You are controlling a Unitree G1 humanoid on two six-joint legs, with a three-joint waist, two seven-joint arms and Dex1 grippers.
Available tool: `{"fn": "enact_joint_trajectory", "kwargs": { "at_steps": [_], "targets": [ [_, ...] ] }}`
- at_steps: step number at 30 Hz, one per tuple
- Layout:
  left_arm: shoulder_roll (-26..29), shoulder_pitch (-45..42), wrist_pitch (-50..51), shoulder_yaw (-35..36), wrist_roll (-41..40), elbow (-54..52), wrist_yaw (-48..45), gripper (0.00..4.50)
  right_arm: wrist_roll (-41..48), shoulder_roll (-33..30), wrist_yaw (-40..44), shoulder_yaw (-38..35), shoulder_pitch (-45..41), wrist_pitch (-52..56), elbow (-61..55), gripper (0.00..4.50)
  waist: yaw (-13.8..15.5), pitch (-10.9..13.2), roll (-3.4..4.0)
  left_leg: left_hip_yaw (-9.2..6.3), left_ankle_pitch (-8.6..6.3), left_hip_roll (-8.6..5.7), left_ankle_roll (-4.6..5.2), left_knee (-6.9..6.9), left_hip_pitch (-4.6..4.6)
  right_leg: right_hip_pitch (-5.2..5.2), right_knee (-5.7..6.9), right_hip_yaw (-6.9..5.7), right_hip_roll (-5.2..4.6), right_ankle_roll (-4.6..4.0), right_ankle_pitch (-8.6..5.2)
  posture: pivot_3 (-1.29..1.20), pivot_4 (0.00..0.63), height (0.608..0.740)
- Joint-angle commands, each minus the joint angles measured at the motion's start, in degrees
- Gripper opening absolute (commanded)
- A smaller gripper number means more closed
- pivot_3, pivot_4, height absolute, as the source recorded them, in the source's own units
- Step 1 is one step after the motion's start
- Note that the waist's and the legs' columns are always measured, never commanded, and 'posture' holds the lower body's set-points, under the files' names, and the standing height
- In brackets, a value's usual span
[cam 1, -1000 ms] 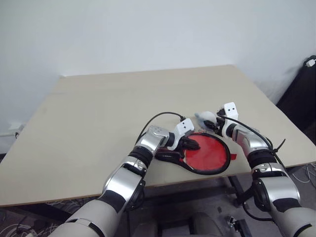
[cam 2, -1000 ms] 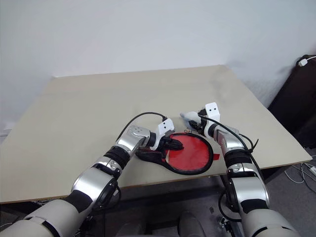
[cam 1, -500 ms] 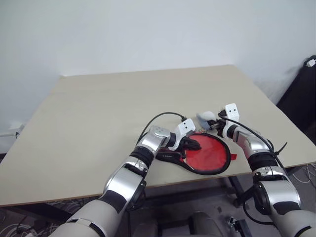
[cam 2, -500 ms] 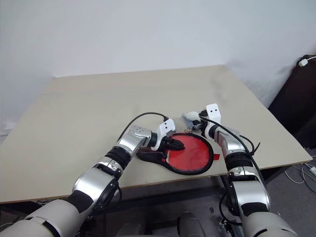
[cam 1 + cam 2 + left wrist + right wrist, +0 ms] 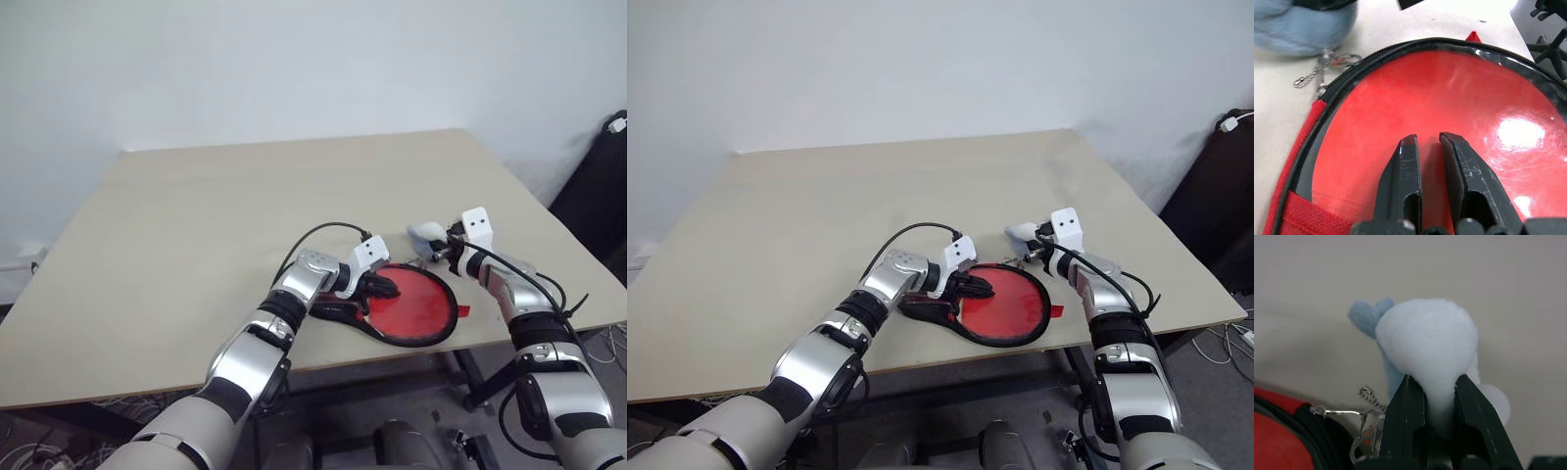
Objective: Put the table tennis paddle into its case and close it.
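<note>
Beige table (image 5: 196,225) against white wall. Left gripper (image 5: 384,287) fingers nearly pressed together, tips resting on clear red front of the case (image 5: 416,308), which lies flat near the table's near edge. Paddle's red face shows through it. Right gripper (image 5: 1439,390) pinches a white-and-blue plush charm (image 5: 1425,340) chained to the zip, just behind the case.
</note>
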Motion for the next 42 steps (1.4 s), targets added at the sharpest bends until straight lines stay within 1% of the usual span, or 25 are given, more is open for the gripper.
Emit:
{"fn": "enact_joint_trajectory", "kwargs": {
  "at_steps": [1, 6, 16, 19, 27, 36, 42],
  "targets": [
    [-0.29, 0.30, 0.76, -1.64, 2.07, 1.93, 0.55, 0.66, -0.88, -2.31, 0.76, 0.04, 0.32, -0.15, -4.54, 0.14, 0.07, 0.00, 0.00, -0.01, 0.01, 0.00, 0.01, 0.00, 0.00, 0.02, 0.00, 0.00, 0.00, 0.00, 0.00, 0.00, 0.000, 0.740],
    [-0.43, 0.19, 0.73, -1.77, 2.06, 2.24, 0.93, 0.66, -2.01, -4.70, 1.86, 0.70, 1.67, -0.75, -6.47, 0.14, 0.11, -0.01, -0.01, 0.00, 0.00, -0.04, 0.02, 0.03, -0.01, 0.03, -0.04, 0.00, -0.03, 0.01, 0.00, 0.00, 0.000, 0.740],
    [-0.41, -0.01, 0.18, -1.89, 2.23, 3.07, 1.35, 0.66, -4.58, -8.79, 1.59, 1.50, 2.03, -3.59, -6.03, 0.14, 0.23, 0.00, -0.02, 0.01, 0.00, -0.04, 0.02, 0.07, -0.01, 0.06, -0.04, 0.00, -0.03, 0.03, 0.01, 0.00, 0.000, 0.740],
    [-0.43, -0.07, 0.03, -1.86, 2.20, 3.28, 1.43, 0.66, -4.63, -9.68, 2.31, 1.42, 2.38, -3.65, -6.59, 0.14, 0.26, 0.00, -0.03, 0.00, 0.00, -0.06, 0.03, 0.08, -0.01, 0.07, -0.04, 0.00, -0.03, 0.03, 0.01, 0.00, 0.000, 0.740],
    [-0.62, -0.22, -0.16, -1.76, 2.18, 3.62, 1.82, 0.66, -4.38, -14.51, 6.49, 2.10, 5.22, -3.87, -9.06, 0.14, 0.45, 0.00, -0.04, 0.00, 0.00, -0.09, 0.04, 0.10, -0.03, 0.08, -0.06, 0.00, -0.07, 0.04, 0.00, 0.00, 0.000, 0.740],
    [-0.80, -0.28, -0.33, -1.71, 2.15, 3.98, 2.12, 0.66, -5.15, -18.34, 7.12, 1.79, 7.19, -3.70, -10.59, 0.14, 0.62, 0.01, -0.06, 0.01, 0.01, -0.10, 0.06, 0.11, -0.03, 0.09, -0.09, -0.01, -0.08, 0.05, 0.01, 0.00, 0.000, 0.740],
    [-0.99, -0.45, -0.44, -1.64, 2.17, 4.25, 2.46, 0.66, -4.84, -20.49, 8.03, 1.30, 9.02, -3.75, -12.09, 0.14, 1.51, 0.02, -0.07, 0.03, 0.01, -0.11, 0.06, 0.10, -0.04, 0.07, -0.09, 0.00, -0.08, 0.06, 0.00, 0.00, 0.000, 0.740]
  ]
}}
